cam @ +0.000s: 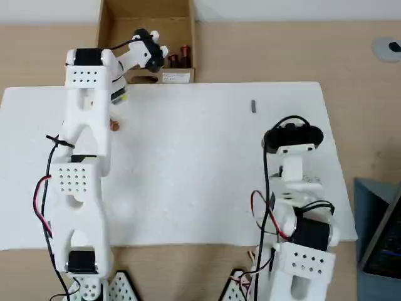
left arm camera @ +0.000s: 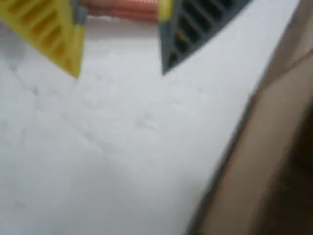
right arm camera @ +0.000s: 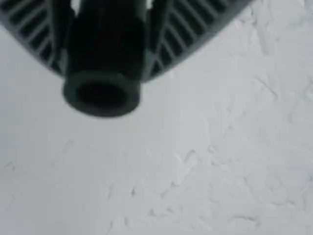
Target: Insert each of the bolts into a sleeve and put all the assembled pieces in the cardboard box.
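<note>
1. mat: white sheet over most of the table, with both arms standing at its near side.
2. box: cardboard, just past the mat's far edge, up by the left arm. a couple of copper-and-dark pieces sit in its near corner, and to me they look assembled already.
3. left gripper: the yellow and black fingers are spread wide over the mat, close to its edge. a copper streak runs across the gap up by the finger roots. can't tell if it touches them.
4. right gripper: pinching a black sleeve, whose open bore pokes out past the fingertips. it hangs over bare mat, well apart from the box.
5. loose sleeve: small dark one lying on the mat beyond the right arm.
6. bolt: tiny copper thing on the mat just beside the left arm.
7. handling, my guess: both parts look stiff and light, nothing fragile, but they're round and smooth, so they'll roll or twist in the jaws. i'd hold the sleeve mid-barrel with the bore clear. i'd take the bolt near its head so the shank is free to go in.
</note>
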### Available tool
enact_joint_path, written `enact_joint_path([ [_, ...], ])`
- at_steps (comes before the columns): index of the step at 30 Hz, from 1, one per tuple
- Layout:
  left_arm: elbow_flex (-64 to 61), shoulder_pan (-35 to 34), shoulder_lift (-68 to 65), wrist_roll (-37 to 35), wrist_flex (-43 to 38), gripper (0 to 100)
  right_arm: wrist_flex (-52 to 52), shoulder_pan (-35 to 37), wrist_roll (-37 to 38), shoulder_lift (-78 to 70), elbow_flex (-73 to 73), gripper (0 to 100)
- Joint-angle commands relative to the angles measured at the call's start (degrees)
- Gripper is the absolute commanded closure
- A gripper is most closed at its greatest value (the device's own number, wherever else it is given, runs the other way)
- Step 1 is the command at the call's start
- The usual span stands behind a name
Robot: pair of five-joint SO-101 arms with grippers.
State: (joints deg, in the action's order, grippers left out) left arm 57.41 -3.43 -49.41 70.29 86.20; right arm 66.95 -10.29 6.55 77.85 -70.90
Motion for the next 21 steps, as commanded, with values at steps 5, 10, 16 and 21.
enact_joint_path([
  [5,5.9,-1.1,1.2,-3.1,8.5,88,-1.1,0.5,0.1,0.7,0.1,98.8],
  [10,10.5,-1.3,1.3,-9.5,10.0,88,-1.1,0.5,0.1,0.7,0.1,98.8],
  [16,11.4,-1.4,1.4,-23.6,14.2,88,-1.1,0.0,0.1,0.7,0.0,98.8],
  [21,11.0,-2.8,1.4,-37.6,14.2,92,-0.9,0.0,0.1,0.7,0.0,98.8],
])
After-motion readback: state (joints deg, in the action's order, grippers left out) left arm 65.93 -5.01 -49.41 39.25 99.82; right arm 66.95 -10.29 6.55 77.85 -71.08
